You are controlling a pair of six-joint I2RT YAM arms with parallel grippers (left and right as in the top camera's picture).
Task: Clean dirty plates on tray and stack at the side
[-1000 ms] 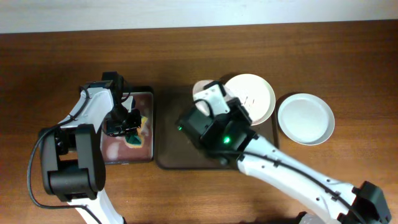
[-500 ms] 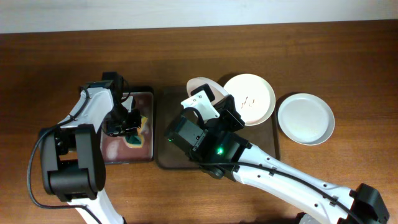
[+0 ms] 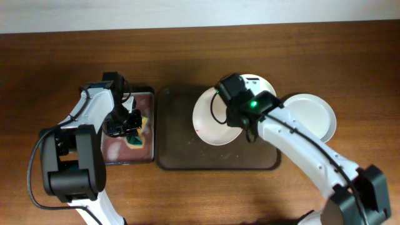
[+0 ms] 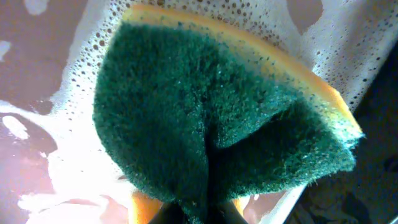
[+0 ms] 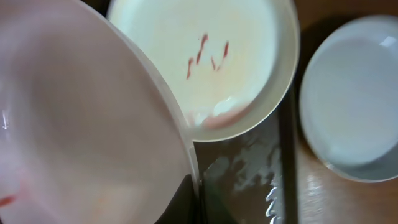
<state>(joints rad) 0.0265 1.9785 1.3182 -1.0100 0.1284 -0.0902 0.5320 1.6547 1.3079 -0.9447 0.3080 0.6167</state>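
My right-wrist view alone shows red smears on the round white plate (image 5: 205, 62) at twelve o'clock; right gripper (image 5: 194, 200) pinches a second white plate (image 5: 81, 124), left gripper (image 3: 123, 125) clenches a green sponge (image 4: 211, 118).

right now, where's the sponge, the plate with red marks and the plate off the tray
sponge (image 4: 205, 118): left wrist view, green scrub face
plate with red marks (image 5: 208, 68): right wrist view, inner face by the marks
plate off the tray (image 3: 315, 112): overhead view, bare inner face
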